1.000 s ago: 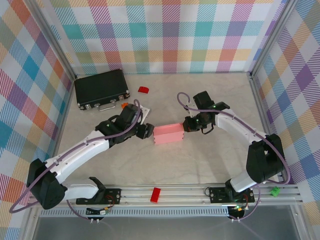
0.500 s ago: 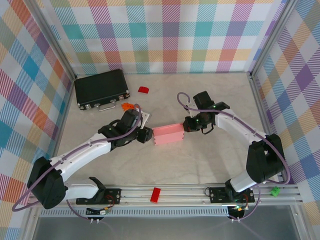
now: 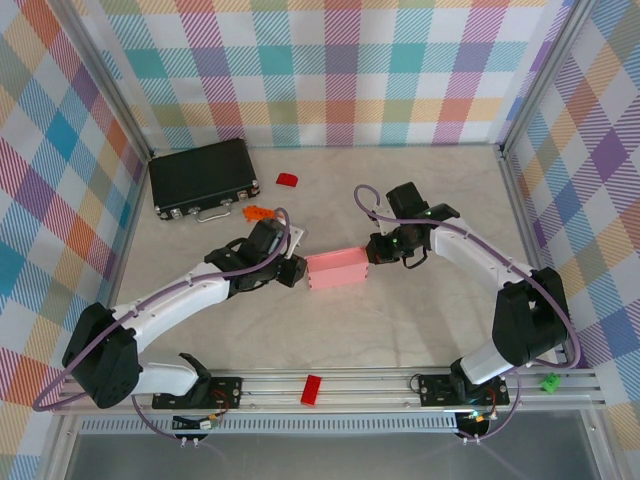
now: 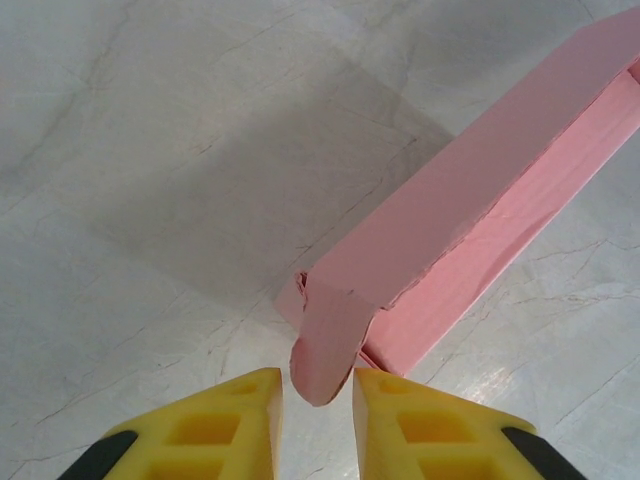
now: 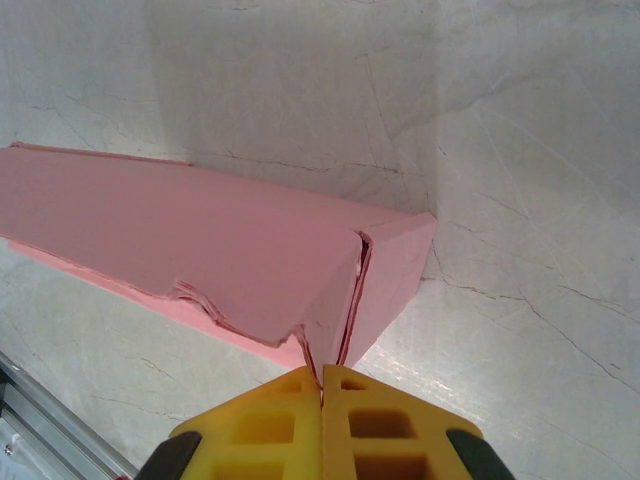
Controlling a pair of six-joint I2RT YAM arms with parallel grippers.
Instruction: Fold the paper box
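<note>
On the tabletop (image 3: 420,320), the paper box (image 3: 337,268) sits between my tools: right tool (image 5: 322,385) clamped shut on one end wall (image 5: 388,272), left tool (image 4: 315,388) narrowly open astride the opposite flap (image 4: 327,340), which may crumple or tear if I pinch askew.

Lab-style robot test cell: aluminium-profile frame (image 3: 380,381), checked cloth walls (image 3: 330,70), marble-look tabletop (image 3: 400,320).

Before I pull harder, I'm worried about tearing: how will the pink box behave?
Probably floppy: the paper box is thin card, its end flap curling. Likely light, so it may slide on the smooth table. Its ragged edge suggests it could tear.
</note>
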